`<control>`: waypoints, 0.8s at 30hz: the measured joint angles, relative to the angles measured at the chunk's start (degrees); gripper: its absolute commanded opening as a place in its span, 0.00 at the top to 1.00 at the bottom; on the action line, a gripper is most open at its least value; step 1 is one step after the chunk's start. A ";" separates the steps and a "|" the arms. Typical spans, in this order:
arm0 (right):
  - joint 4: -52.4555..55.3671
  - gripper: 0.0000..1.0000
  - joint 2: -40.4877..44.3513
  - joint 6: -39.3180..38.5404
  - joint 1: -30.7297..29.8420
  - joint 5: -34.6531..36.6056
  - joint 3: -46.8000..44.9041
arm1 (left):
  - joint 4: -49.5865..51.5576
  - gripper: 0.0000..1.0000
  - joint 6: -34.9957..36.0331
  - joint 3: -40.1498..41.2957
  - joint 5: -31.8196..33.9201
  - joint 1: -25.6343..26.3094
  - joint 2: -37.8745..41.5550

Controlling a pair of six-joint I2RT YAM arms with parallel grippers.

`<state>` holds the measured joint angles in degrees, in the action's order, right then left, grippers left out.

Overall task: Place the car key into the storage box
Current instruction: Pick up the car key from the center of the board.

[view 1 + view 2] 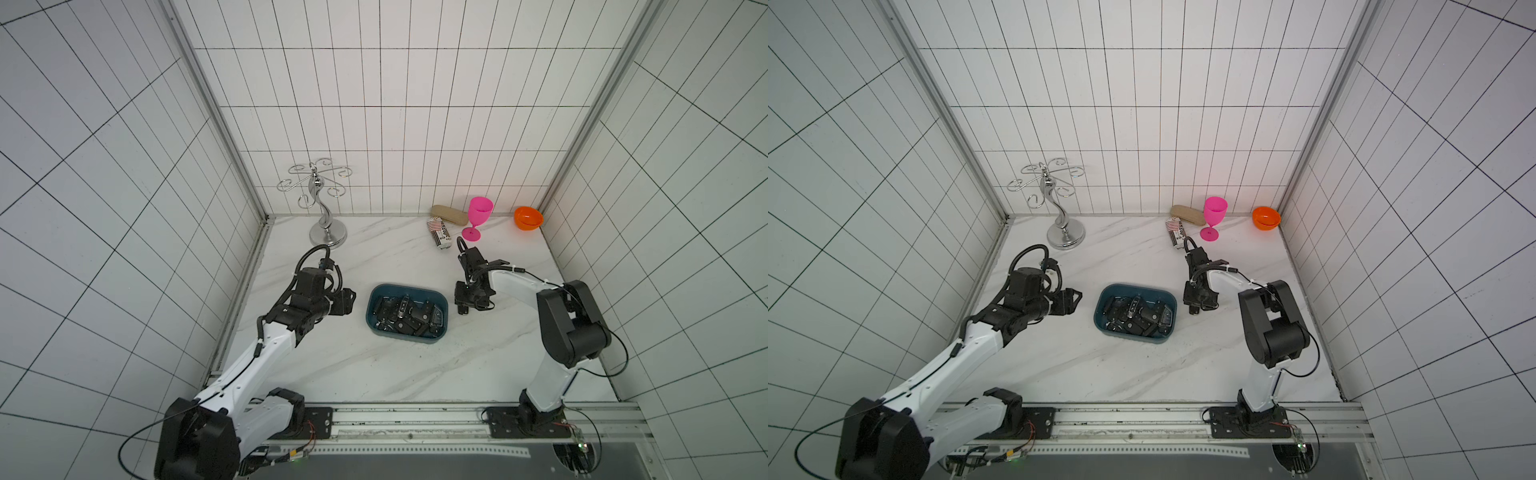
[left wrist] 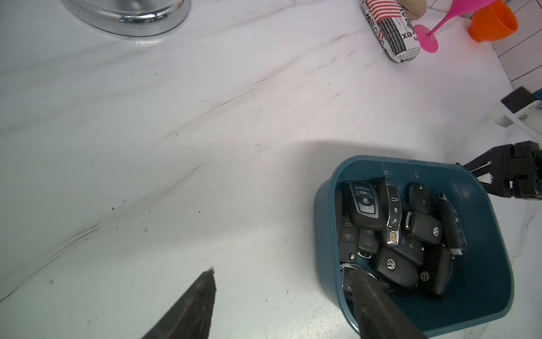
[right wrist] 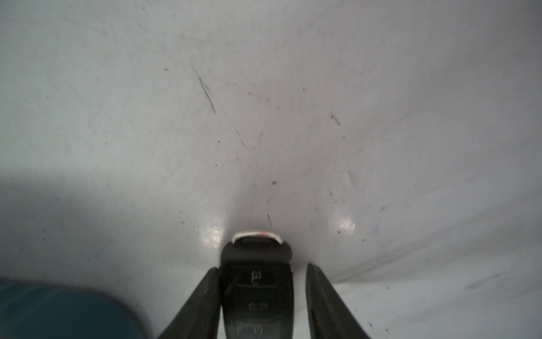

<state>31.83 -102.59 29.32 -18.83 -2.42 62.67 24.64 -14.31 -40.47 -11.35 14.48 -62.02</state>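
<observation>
Car key (image 3: 257, 281) between fingers (image 3: 202, 305) of right gripper (image 3: 263, 266), touching one.

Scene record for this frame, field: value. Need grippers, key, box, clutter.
left gripper: open, empty, beside the storage box
right gripper: jaws around the car key, one finger touching, gap on the other side
car key: black fob on the table, outside the box
storage box: teal tub holding a pile of key fobs
back of table: silver rack, pink goblet, orange bowl
</observation>
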 measured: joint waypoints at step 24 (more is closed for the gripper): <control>-5.11 0.78 17.57 0.42 -6.58 4.87 -9.99 | -0.39 0.01 6.40 -0.81 5.66 -10.25 -2.86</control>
<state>26.72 -85.01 29.74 -25.41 2.46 52.69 24.25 -7.90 -41.28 -5.69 4.23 -64.88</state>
